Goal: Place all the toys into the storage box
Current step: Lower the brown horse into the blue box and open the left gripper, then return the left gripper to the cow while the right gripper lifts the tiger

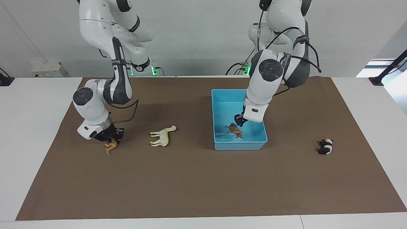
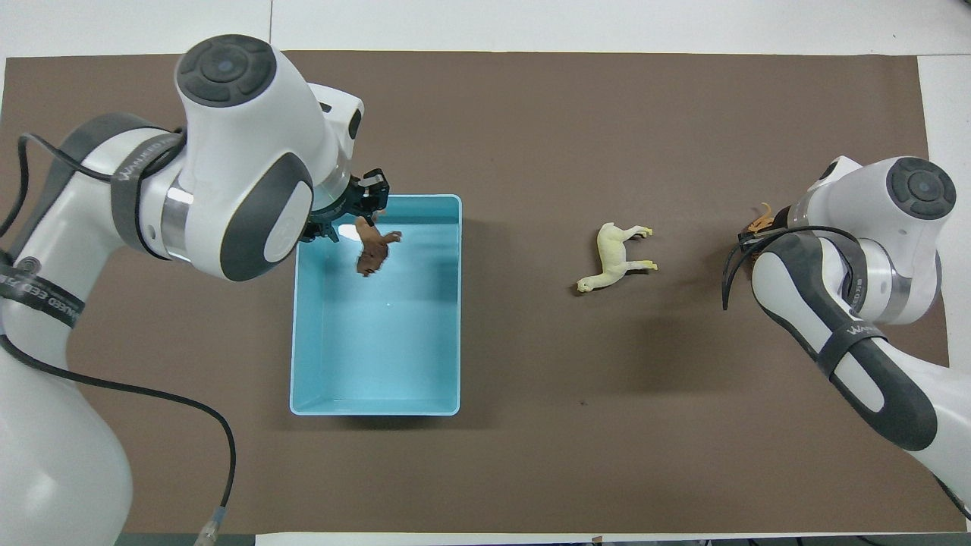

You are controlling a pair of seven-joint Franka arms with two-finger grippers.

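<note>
- The box [image 1: 218,95] stands on the brown mat [image 1: 190,184], long side running away from the robots. It sits midway between the table's robot-side edge and the edge away from the robots, somewhat toward the left arm's end.
- The left gripper [image 1: 239,121] hangs over the part of the box farthest from the robots, pointing down inside its walls. In the overhead view its fingers [image 2: 377,185] look spread apart.
- The lion [image 1: 234,130] is in the air over the box, just under that gripper. Whether it touches the fingertips cannot be told.
- The horse [image 1: 163,135] lies on its side on the mat between the box and the right arm's end of the table. It is well apart from both grippers and about level with the end of the box farthest from the robots.
- The right gripper [image 1: 111,138] is low over the mat near the right arm's end of the table, beside the horse. Its fingers are drawn in and pinching the top of the tiger [image 1: 110,147], which is below them. I cannot tell whether the tiger's feet touch the mat.
- The panda [image 1: 326,146] lies on the mat near the left arm's end of the table, about as far from the robots as the tiger, with no gripper near it.
</note>
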